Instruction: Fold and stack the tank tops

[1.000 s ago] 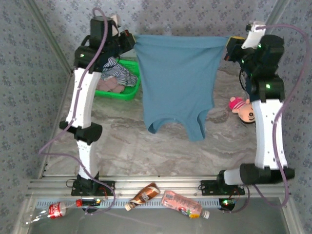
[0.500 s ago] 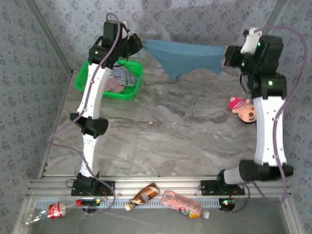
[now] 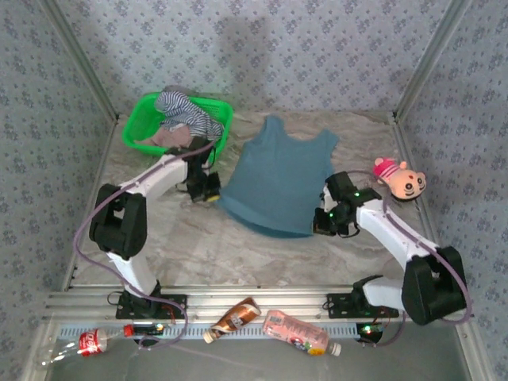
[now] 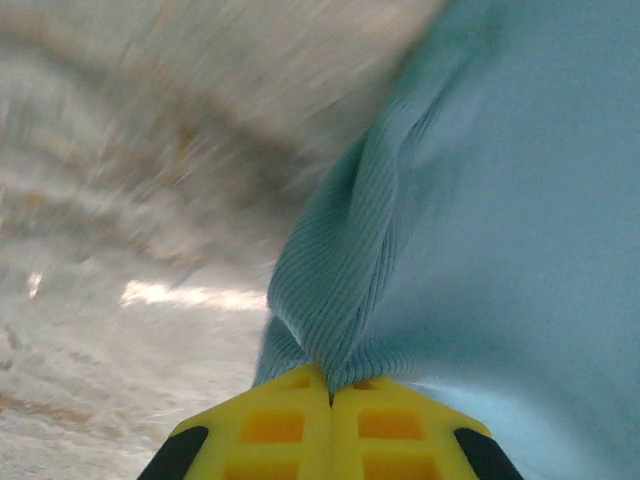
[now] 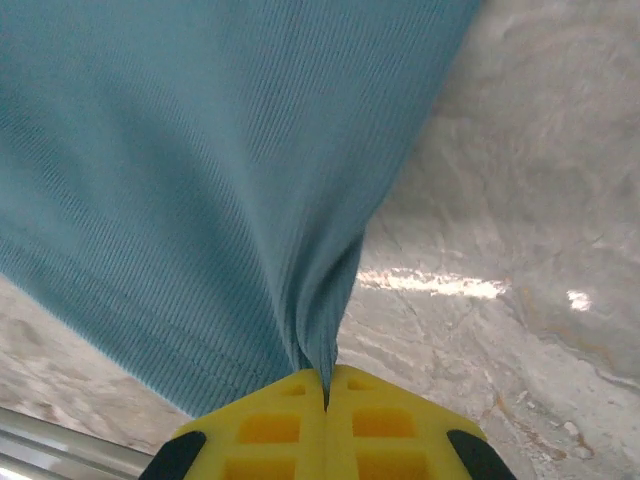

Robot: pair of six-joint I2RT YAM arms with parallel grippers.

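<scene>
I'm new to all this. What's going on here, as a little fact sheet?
Teal top: being lowered onto the table, straps pointing away
Left pincer: shut on its near left hem corner
Right pincer: shut on its near right hem corner
Green basket: holds the striped top and pink top
Plush toy: on the table, far right

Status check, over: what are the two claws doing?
Left gripper, right gripper: both shut on hem corners of teal top. Top being lowered onto table. Basket, plush toy lie apart from it.
</scene>
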